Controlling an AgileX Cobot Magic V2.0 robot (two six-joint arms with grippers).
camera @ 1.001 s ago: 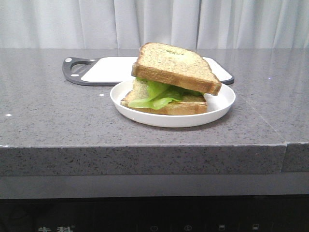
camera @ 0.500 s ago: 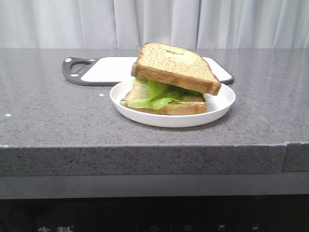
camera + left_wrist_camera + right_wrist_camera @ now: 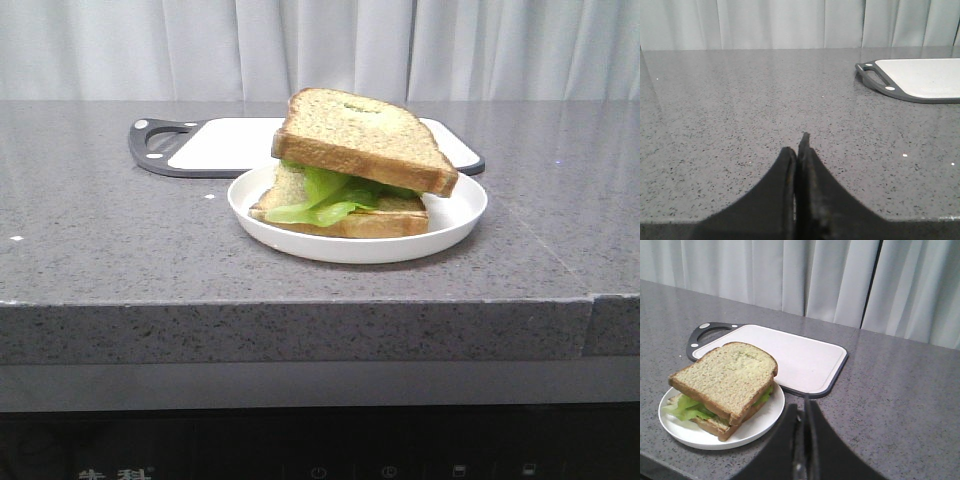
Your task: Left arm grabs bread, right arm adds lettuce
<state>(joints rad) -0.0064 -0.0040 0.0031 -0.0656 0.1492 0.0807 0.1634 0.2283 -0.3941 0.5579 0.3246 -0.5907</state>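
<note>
Grey stone bench [image 3: 120, 250] carried finished sandwich: bread [image 3: 362, 135] over lettuce [image 3: 325, 195]. Left claw [image 3: 798, 150], right claw [image 3: 803, 410] pressed together; retreat clear, 6 o'clock.

My front camera is looking forward, low, nearly level with the desk [image 3: 120, 250], facing the curtain [image 3: 200, 50] with the plate [image 3: 455, 220] close and central. My left wrist camera is sitting low over bare desk, looking along my left gripper [image 3: 799, 150] and catching only the cutting board's [image 3: 925, 80] handle end. My right wrist camera is looking down from higher, over my right gripper [image 3: 804, 412]. All three are sharing the board; front and right wrist are sharing the plate.
</note>
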